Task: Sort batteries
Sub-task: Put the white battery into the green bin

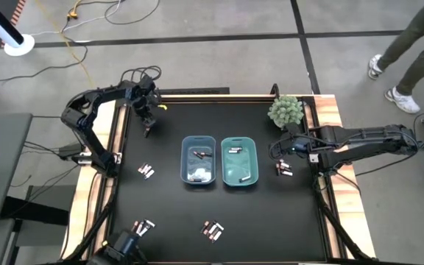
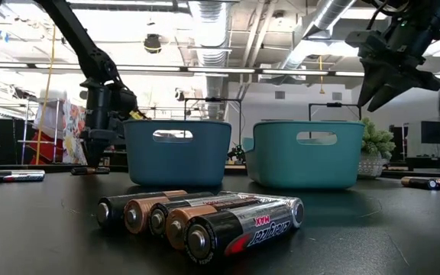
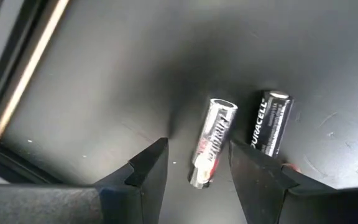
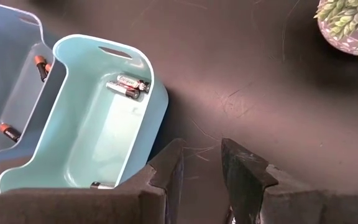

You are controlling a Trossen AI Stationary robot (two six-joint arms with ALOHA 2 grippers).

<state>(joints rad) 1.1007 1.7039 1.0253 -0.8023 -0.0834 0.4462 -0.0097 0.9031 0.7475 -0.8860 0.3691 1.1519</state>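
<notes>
left tool (image 3: 197, 163) gapes apart over a silvery battery (image 3: 212, 142) beside a black one (image 3: 270, 122).

I'm looking into an industrial lab: exposed ceiling ducts (image 2: 212, 19) above the black table (image 2: 37, 229), concrete floor (image 1: 219, 44) around it.

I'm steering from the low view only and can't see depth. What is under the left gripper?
Observer: The left gripper is open over a silver battery lying on the table; a black battery lies beside it.
Operator: And the right gripper?
Observer: The right gripper holds nothing, above bare table beside the teal bin.
Operator: Anything in that bin?
Observer: Two batteries lie at one end of it.
</notes>
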